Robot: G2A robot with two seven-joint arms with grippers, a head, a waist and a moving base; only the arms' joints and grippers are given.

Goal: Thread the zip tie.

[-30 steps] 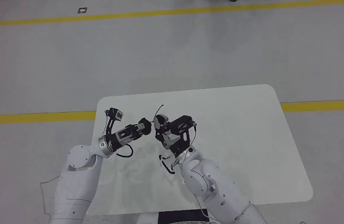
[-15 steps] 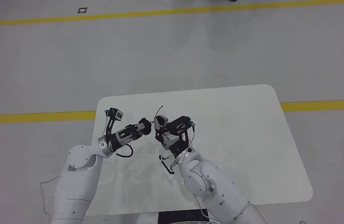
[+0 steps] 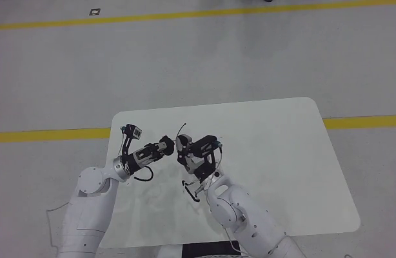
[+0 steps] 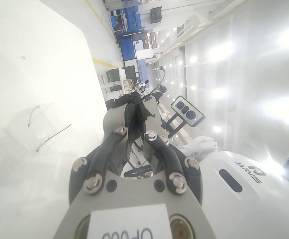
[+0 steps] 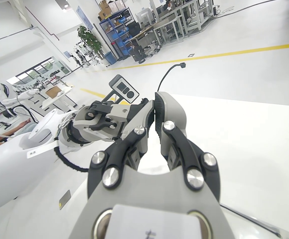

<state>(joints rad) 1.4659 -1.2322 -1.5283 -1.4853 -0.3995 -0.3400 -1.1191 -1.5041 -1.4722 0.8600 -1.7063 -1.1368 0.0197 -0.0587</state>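
White round-cornered table [image 3: 295, 148], two loose dark zip ties [image 4: 52, 136] flat on it, side by side

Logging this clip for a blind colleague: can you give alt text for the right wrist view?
The right gripper is shut on a black zip tie, whose head end curves out beyond the gripper. The left gripper points in tip to tip with it above the white table.
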